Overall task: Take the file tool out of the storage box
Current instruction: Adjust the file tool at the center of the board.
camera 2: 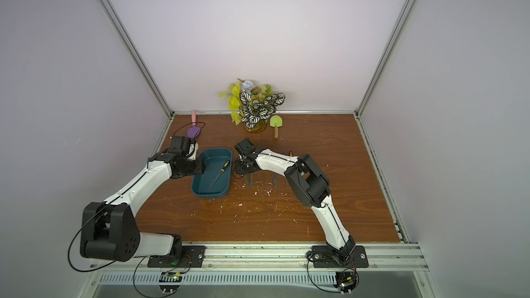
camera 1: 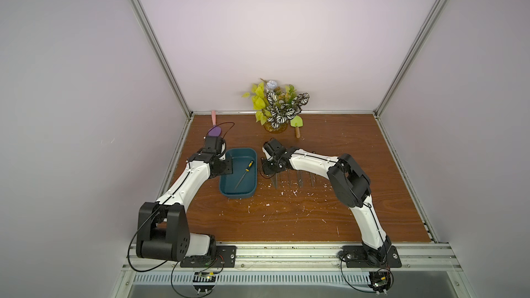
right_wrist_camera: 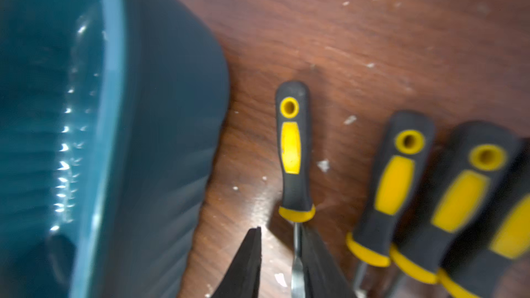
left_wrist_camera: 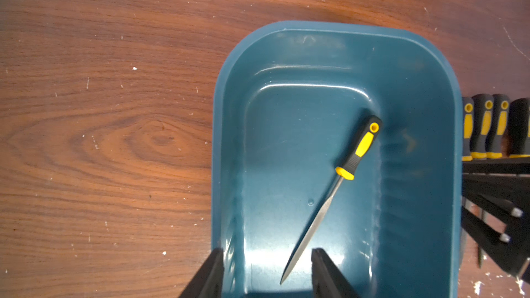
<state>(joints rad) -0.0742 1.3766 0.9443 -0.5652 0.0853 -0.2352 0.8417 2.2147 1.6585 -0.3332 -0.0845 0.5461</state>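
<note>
The dark teal storage box [camera 1: 229,193] [camera 2: 200,190] stands left of centre on the wooden table. One file tool [camera 1: 250,164] [left_wrist_camera: 358,147], with a black and yellow handle, lies slanted on its floor. My left gripper [left_wrist_camera: 266,253] [camera 1: 226,166] is open and straddles the box's left wall [left_wrist_camera: 220,167]; one finger is outside, the other inside, with the file's tip between them. My right gripper [right_wrist_camera: 282,233] [camera 1: 271,167] is open just right of the box, low over the table. The blade of another file [right_wrist_camera: 292,150] lies against one finger [right_wrist_camera: 315,256].
Several more files [right_wrist_camera: 398,182] [camera 1: 295,180] lie in a row on the table under the right arm. A potted plant [camera 1: 276,110], a green trowel [camera 1: 296,124] and a purple spatula [camera 1: 214,131] sit along the back. White flecks dot the wood.
</note>
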